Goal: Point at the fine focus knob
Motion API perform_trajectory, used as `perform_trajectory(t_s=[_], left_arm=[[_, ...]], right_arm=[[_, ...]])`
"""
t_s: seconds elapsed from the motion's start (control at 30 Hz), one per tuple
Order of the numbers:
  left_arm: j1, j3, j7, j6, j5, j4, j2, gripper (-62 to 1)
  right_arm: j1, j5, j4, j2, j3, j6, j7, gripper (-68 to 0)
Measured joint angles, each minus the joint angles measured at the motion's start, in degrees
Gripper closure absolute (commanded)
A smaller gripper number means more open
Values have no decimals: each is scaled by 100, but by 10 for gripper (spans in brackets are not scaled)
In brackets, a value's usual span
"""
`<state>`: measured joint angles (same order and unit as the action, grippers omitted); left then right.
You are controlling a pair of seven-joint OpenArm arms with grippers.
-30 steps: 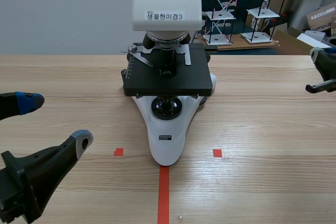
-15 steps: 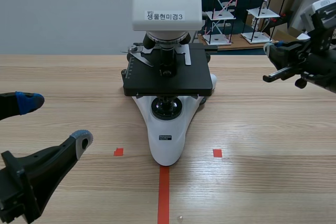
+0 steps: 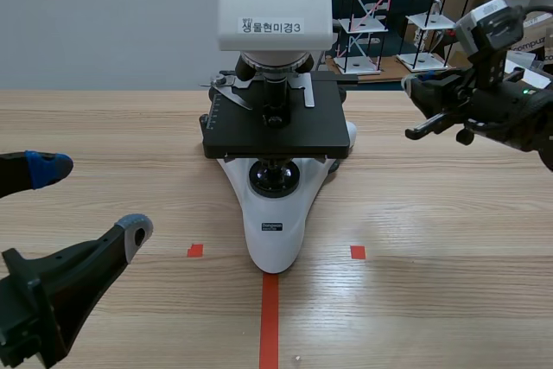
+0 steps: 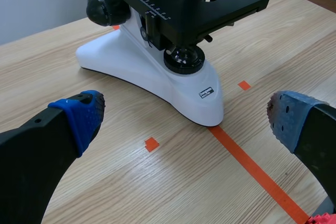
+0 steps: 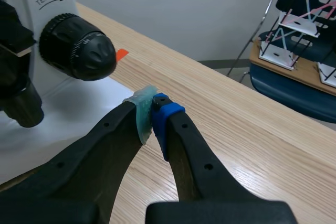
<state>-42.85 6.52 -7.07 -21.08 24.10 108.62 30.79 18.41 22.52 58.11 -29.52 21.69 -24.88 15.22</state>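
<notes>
Reading from the scene view's lower left, the left gripper [image 3: 86, 200] is found held low over the light wooden table [image 3: 432, 300]. Its two thick black fingers are spread wide, with nothing between them. Its blue dotted pads [image 4: 84, 114] are aimed loosely at the microscope. It is judged to be parked there, since only one arm is needed for pointing.

At centre frame, the white-bodied microscope with the black square stage [image 3: 275, 213] is set upright, its base nose resting on the orange-red tape line.

The fine focus knob [image 5: 98, 59] is taken to be the small black ribbed cap at the outer end of the larger black ribbed knob [image 5: 63, 43]. It is low on the microscope's flank, under a "TENSION" marking. In the scene view it is mostly hidden behind the stage.

At the scene view's upper right, the right gripper [image 3: 411, 89] is held raised and aimed at that flank. Its fingers are closed on nothing, pads pressed together, presumably to form a single pointing tip. In the right wrist view the knob lies ahead of the tip [image 5: 152, 113] and apart from it, so the pointing is judged not yet complete.
</notes>
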Motion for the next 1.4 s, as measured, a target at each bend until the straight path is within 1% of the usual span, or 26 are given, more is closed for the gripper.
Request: perform_trajectory(t_s=[0.1, 1.4], left_arm=[[0, 0, 0, 0, 0, 0, 0, -623], [0, 0, 0, 0, 0, 0, 0, -623]], right_arm=[[11, 0, 0, 17, 111, -2, -2, -8], [11, 0, 0, 28, 109, -2, -9, -8]])
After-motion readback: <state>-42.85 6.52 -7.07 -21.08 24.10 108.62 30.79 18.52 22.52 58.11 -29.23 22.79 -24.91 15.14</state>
